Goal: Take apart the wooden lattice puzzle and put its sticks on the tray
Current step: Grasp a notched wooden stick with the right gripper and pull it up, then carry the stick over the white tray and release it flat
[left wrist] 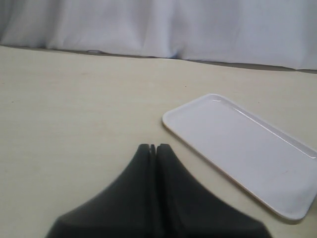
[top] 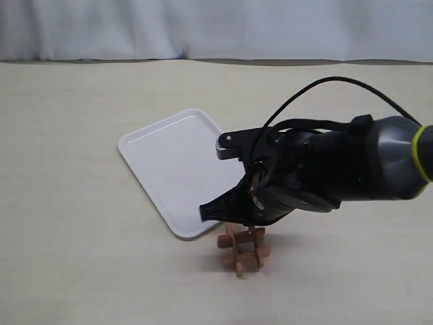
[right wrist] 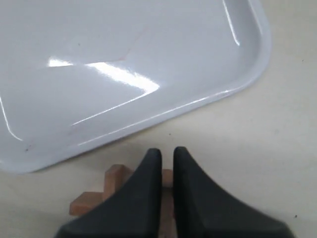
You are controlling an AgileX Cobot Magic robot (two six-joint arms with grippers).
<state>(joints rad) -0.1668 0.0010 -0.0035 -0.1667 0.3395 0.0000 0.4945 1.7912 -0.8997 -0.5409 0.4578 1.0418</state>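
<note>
Evidently hardly begun. Wooden lattice puzzle [top: 243, 249] not yet taken apart, all four sticks [top: 234, 256] locked in the "#" and lying on the table [top: 81, 203] just outside the tray [top: 169, 162], near one rounded corner and clear of its rim. Nothing on the tray in any view, so by that reckoning every stick left to free and carry over.

Right gripper [top: 206, 213] hanging low above the puzzle, just off the tray's rim. Seen from the right wrist, right gripper [right wrist: 167, 151] with its jaws drawn almost together, only a slim gap between them. A sliver of the puzzle [right wrist: 118, 176] showing beneath and between the fingers; cannot tell whether pinching a stick or merely poised over it. Left gripper [left wrist: 153, 146] clenched on nothing, fingers pressed flat together, held back from the tray [left wrist: 237, 148] over bare table. Out of the exterior view altogether.

As to materials: tray [right wrist: 124, 64] of smooth glossy white plastic, streaked with bright reflections, with a low raised rim and rounded corners. Puzzle of matte reddish-brown wood, flat square-ended bars crossing two over two, notches hidden inside the joints. Table pale beige and dull, faintly speckled. Gripper fingers matte black, wedge-shaped, tapering to blunt tips.
</note>
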